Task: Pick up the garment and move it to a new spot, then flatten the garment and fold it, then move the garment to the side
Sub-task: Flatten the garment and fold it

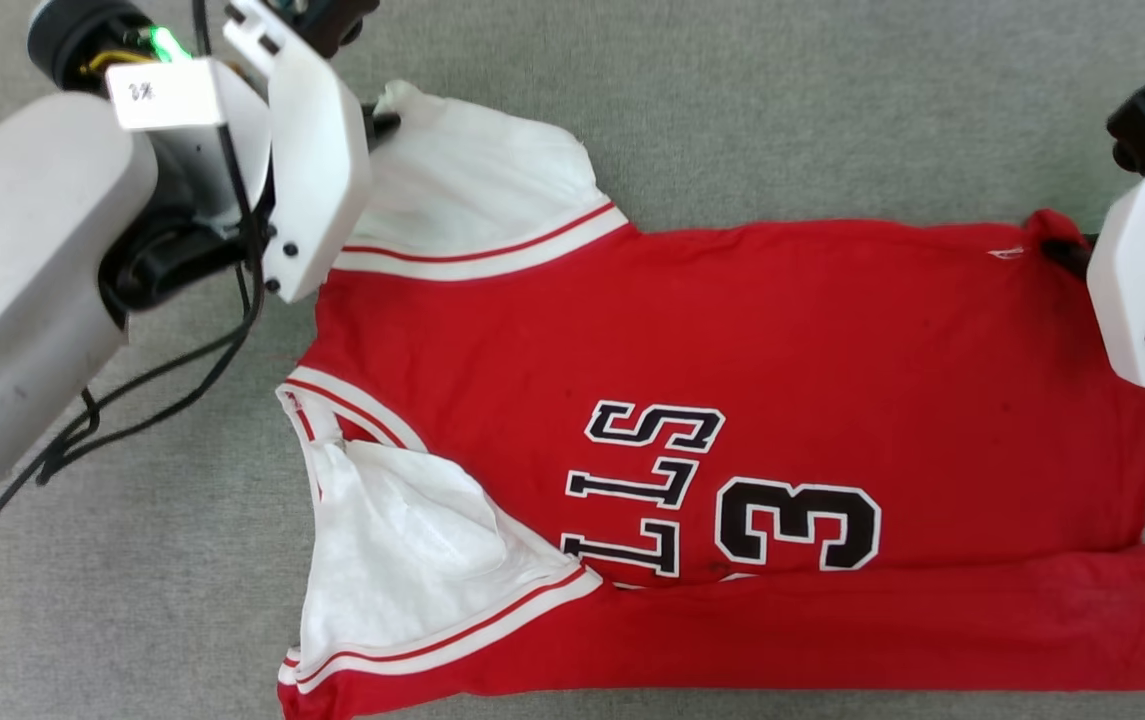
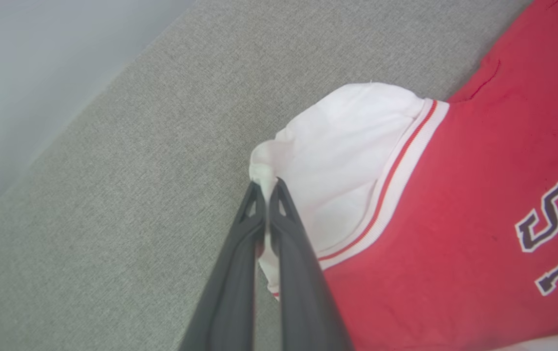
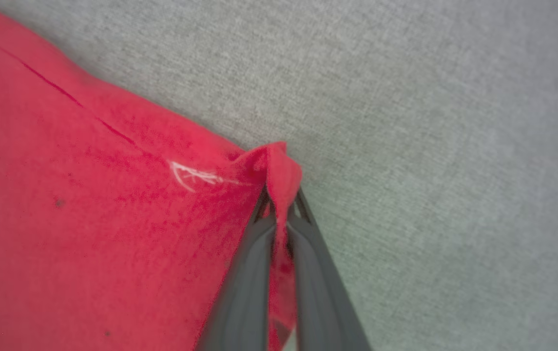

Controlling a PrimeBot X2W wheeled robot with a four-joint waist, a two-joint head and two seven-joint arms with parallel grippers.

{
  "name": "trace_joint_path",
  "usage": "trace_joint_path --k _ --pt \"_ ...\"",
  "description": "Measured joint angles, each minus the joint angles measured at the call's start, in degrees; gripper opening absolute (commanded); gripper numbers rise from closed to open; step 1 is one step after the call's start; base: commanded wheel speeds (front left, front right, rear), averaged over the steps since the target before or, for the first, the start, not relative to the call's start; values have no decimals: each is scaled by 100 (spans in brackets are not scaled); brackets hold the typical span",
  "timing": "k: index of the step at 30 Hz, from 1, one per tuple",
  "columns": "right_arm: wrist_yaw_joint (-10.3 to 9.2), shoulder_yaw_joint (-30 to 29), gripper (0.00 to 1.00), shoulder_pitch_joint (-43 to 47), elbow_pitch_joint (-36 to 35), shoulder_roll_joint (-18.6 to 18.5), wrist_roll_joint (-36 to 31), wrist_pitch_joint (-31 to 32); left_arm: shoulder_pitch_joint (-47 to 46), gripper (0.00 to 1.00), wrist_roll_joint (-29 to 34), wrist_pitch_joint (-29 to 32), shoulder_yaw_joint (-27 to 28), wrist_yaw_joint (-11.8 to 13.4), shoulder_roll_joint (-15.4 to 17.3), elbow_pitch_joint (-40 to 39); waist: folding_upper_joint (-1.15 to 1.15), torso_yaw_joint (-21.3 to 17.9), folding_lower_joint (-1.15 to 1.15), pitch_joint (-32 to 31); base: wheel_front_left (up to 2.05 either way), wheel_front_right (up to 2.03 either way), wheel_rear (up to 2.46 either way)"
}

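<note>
Garment [image 1: 732,330] on tabletop [image 1: 832,100]; left hand [image 2: 265,185] clenched on far sleeve tip, right hand [image 3: 281,197] clenched on far hem corner. Pinches look shallow, maybe; cloth could slip when lifted.

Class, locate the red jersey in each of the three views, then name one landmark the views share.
Head view: the garment spreads across the centre and right, sleeves leftward.
Left wrist view: garment at right; left gripper pinches its white sleeve.
Right wrist view: garment at left; right gripper pinches a red corner.
Shared landmark: the grey woven surface underneath.
</note>
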Motion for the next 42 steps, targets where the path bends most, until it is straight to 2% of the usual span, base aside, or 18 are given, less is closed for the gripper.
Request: trace_joint_path --k 5,11,18,25,32,42 --pt "0 -132 0 170 31 -55 -9 -867 316 0 -83 -272 14 9 121 -152 0 -24 0 -354 0 0 0" --pt "0 -265 0 687 -47 -78 -46 -1545 848 0 -144 -497 -75 126 389 -527 0 -12 0 -837 0 0 0" --pt "0 -400 0 1516 -288 -187 -20 -1844 1730 0 -308 -744 -242 434 828 -1170 0 -3 -1 -1384 0 0 0" --pt "0 -610 0 2472 -436 -137 58 -2105 2781 0 -564 -1023 -401 871 1294 -1755 0 -36 0 -1798 0 0 0" --pt "0 -689 0 3346 -409 -35 45 -2185 3750 0 -769 -1237 -543 1200 1358 -1855 0 -36 0 -1954 0 0 0" --pt "-1 -675 0 3744 -121 266 66 -2313 4357 0 -901 -1361 -592 1110 982 -1302 0 -29 0 -1929 0 0 0"
